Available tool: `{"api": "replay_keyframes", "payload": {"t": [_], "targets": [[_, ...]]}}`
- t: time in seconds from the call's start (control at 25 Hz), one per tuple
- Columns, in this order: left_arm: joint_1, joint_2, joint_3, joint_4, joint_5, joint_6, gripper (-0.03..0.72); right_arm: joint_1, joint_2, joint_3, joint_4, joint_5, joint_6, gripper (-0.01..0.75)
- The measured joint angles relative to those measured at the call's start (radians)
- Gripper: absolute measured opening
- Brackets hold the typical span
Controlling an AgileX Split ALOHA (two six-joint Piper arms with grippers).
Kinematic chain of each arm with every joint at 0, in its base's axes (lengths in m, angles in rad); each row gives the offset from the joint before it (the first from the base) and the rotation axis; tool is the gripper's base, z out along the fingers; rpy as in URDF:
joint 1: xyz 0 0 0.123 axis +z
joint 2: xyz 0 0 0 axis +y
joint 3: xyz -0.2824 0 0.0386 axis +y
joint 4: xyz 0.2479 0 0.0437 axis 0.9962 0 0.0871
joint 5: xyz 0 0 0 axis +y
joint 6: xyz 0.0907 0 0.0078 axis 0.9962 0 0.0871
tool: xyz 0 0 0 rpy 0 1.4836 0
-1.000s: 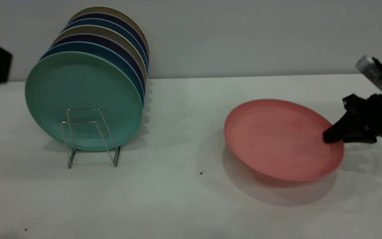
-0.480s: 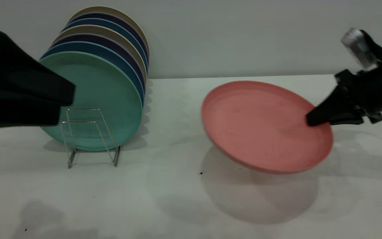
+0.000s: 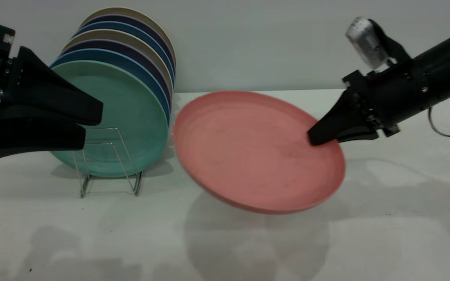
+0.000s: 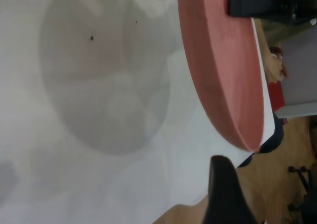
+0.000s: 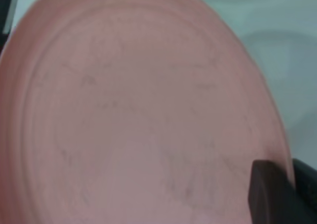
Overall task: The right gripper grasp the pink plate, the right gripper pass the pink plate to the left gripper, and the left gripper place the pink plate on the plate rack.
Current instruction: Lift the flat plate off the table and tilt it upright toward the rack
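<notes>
Exterior view, one pink plate (image 3: 248, 152) clamped by right claw (image 3: 316, 138), left claw (image 3: 88, 125) parted, seven racked plates (image 3: 131, 66)

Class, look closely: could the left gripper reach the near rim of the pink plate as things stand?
Probably yes. The right gripper holds the pink plate in the air by its far rim, and nothing stands between its free rim and the open left gripper.
</notes>
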Motion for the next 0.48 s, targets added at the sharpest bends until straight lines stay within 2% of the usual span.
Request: {"api": "replay_keyframes", "payload": {"t": [0.48], "targets": [[0.000,0.000,0.000,-0.002,-0.037,0.003,0.476,0.115,0.000,0.001,0.078,0.051,0.010,0.014]]}}
